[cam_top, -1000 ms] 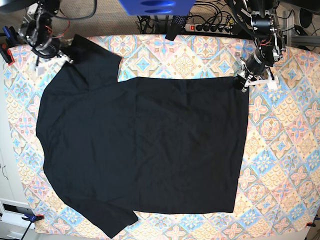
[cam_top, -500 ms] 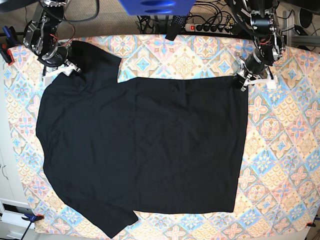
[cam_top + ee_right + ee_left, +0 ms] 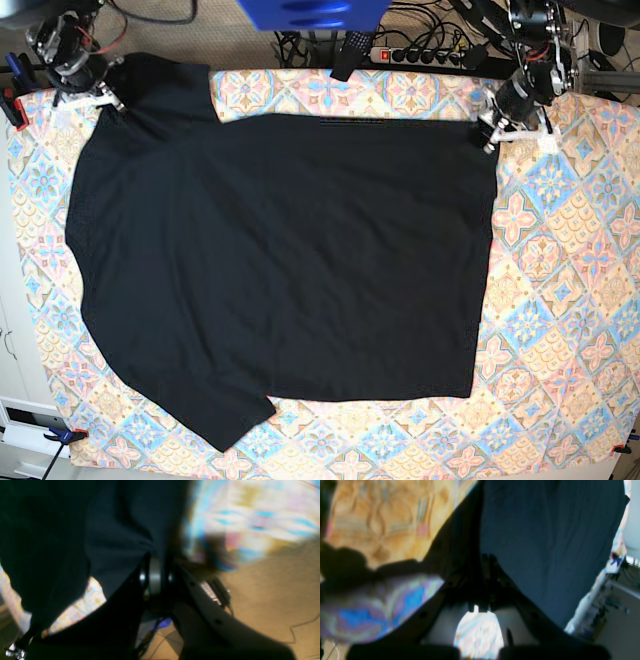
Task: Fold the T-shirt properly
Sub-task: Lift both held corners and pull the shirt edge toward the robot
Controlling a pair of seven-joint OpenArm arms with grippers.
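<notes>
On my base view, the right gripper (image 3: 100, 102) sits at the far-left top corner of the table, fingers clamped on the T-shirt (image 3: 290, 270) at its upper-left shoulder, beside the sleeve. My right wrist view confirms this: black cloth (image 3: 112, 550) is bunched into the closed jaws, with the tablecloth (image 3: 250, 517) blurred behind.

The T-shirt lies flat on the tablecloth (image 3: 570, 300), covering most of the middle of the table. Collar end points left, hem edge runs down the right side. One sleeve points to the top left, the other to the bottom left.

At the top right, the left gripper (image 3: 490, 135) holds the upper hem corner, fingers pressed together on the cloth. My left wrist view shows the shirt (image 3: 545, 542) stretching away from the closed jaws, over the tablecloth (image 3: 382, 530).
</notes>
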